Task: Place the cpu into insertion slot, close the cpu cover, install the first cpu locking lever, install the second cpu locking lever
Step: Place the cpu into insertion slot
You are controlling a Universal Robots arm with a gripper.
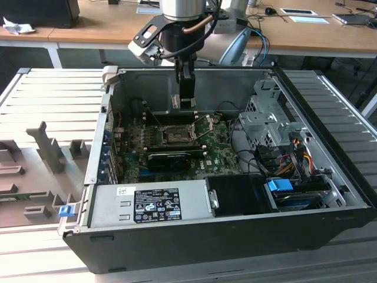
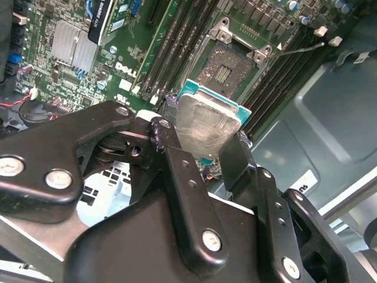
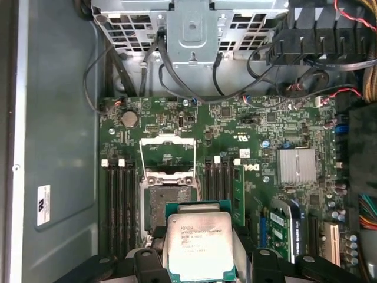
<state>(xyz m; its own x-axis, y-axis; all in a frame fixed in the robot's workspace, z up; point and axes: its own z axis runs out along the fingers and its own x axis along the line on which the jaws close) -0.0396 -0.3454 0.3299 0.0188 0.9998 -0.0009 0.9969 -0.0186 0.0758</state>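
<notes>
A ribbed grey table [image 1: 53,100] carries the open computer case [image 1: 235,236]. Inside it a power supply [image 1: 147,203] with a printed white label lies along the near wall. The green motherboard [image 3: 265,130] lies flat on the case floor. The cpu cover [image 3: 166,154] stands swung up off the insertion slot [image 3: 164,203], which lies bare between banks of memory slots [image 3: 121,200]. The claw [image 3: 203,259] hangs over the board, clamped on two opposite edges of the cpu [image 3: 197,247]. The square chip is held level above the slot's edge, printed silvery face up.
</notes>
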